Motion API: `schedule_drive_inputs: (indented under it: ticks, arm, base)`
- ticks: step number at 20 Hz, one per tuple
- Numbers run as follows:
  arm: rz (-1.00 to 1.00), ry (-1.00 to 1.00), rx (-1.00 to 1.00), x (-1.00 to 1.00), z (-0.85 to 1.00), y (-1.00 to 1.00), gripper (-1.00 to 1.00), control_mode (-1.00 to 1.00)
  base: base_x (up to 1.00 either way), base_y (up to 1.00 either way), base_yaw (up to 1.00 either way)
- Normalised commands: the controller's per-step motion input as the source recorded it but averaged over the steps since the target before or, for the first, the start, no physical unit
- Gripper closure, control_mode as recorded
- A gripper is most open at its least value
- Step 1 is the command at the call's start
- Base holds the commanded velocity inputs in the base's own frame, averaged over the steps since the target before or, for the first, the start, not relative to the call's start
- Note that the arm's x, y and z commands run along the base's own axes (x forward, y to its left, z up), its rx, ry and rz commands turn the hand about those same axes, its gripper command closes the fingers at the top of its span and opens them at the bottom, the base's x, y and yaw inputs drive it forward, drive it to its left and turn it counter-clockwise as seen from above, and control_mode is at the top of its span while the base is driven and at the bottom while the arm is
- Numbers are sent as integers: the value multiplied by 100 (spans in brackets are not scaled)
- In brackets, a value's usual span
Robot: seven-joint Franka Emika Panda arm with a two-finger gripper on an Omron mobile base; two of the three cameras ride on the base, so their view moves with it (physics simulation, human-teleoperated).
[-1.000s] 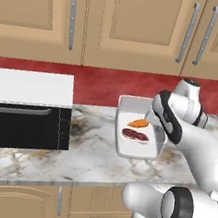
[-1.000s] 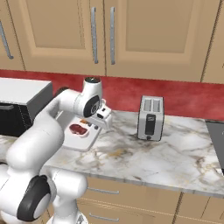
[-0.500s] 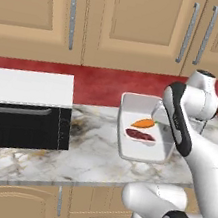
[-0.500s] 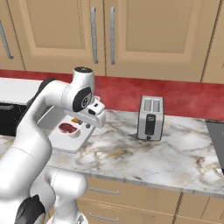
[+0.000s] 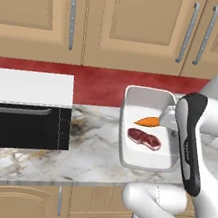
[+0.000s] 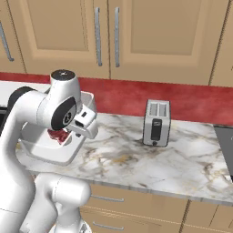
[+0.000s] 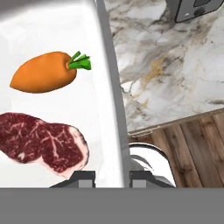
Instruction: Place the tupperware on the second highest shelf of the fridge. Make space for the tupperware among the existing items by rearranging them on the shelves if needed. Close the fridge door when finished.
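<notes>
The hand (image 7: 112, 178) straddles the tupperware (image 5: 149, 131) wall. Inside, the carrot (image 7: 45, 72) lies beyond the steak (image 7: 42, 143). The toaster (image 6: 156, 122) stands on the counter (image 6: 154, 162), well apart.

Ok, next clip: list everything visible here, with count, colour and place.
tupperware: one, white, lifted above the counter right of the oven, its right wall between the pincer's fingertips.
carrot: one, orange with a green top, inside the tupperware.
steak: one, dark red, inside the tupperware beside the carrot.
oven: one, black with a white top, at the counter's left.
toaster: one, grey, on the counter right of the tupperware.
counter: one, marbled white.
wall cabinets: tan, grey bar handles, above a red backsplash.
pincer: one, dark tips gripping the tupperware's wall.
</notes>
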Motion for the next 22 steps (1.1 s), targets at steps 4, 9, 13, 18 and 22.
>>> schedule_drive_inputs:
  ticks: [4,9,13,18,22]
  arm:
    - [-1,-2,0,-6,1,0,100,-100]
    - [0,0,0,0,0,0,100,-100]
    - [0,0,0,-1,0,0,100,100]
    - [0,0,0,0,0,0,100,100]
    - [0,0,0,0,0,0,100,100]
  base:
    - [0,0,0]
    - [0,0,0]
    - [-18,0,0]
    - [-38,0,0]
    - [-42,0,0]
